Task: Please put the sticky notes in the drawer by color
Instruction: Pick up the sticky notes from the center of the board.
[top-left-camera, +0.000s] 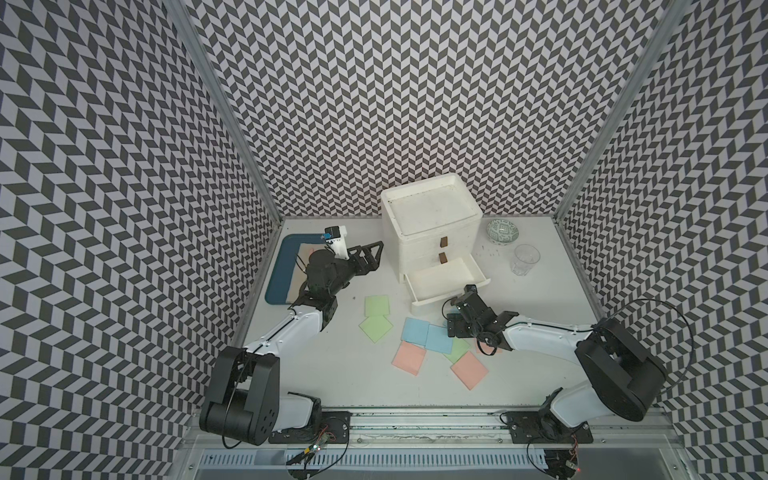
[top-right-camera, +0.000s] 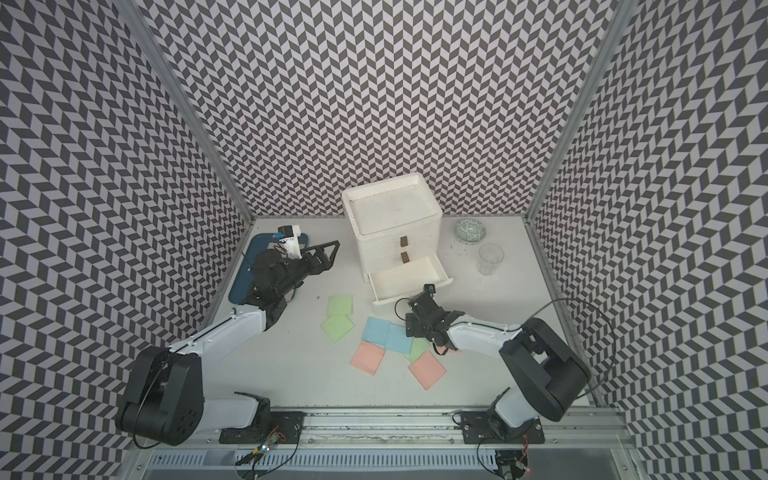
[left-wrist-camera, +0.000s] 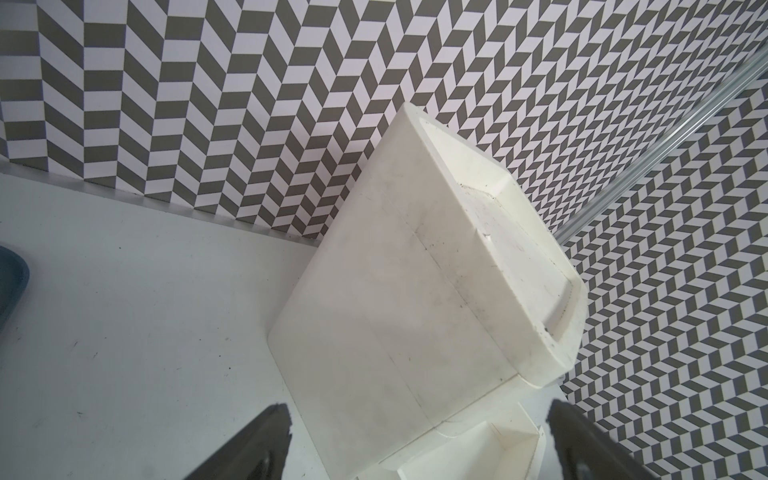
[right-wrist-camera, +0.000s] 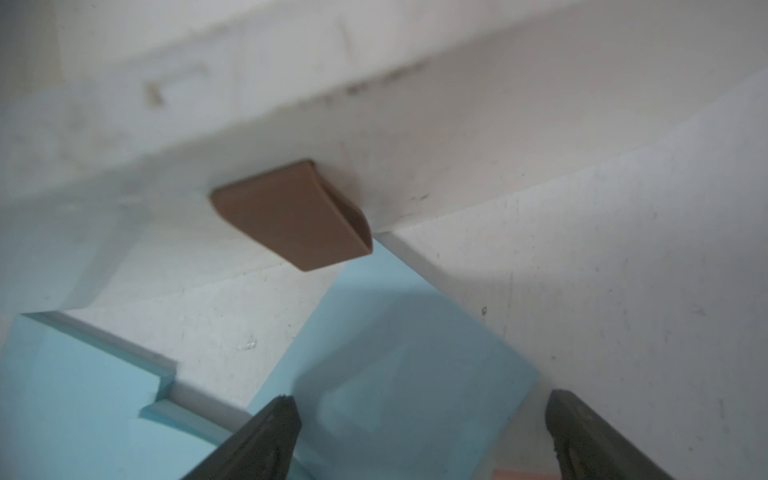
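left gripper (left-wrist-camera: 419, 446): jaws wide, beside drawer chest (top-left-camera: 432, 224) | right gripper (right-wrist-camera: 419, 432): jaws wide, over blue note (right-wrist-camera: 395, 353), near brown handle (right-wrist-camera: 291, 216) of pulled-out bottom drawer (top-left-camera: 444, 282) | sticky notes (top-left-camera: 415, 332): scattered on table (top-left-camera: 332, 382) before the chest

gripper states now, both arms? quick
Left gripper: open, holding nothing.
Right gripper: open, holding nothing; a blue sticky note lies on the table between its fingers.

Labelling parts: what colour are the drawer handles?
Brown; a handle shows best in the right wrist view.
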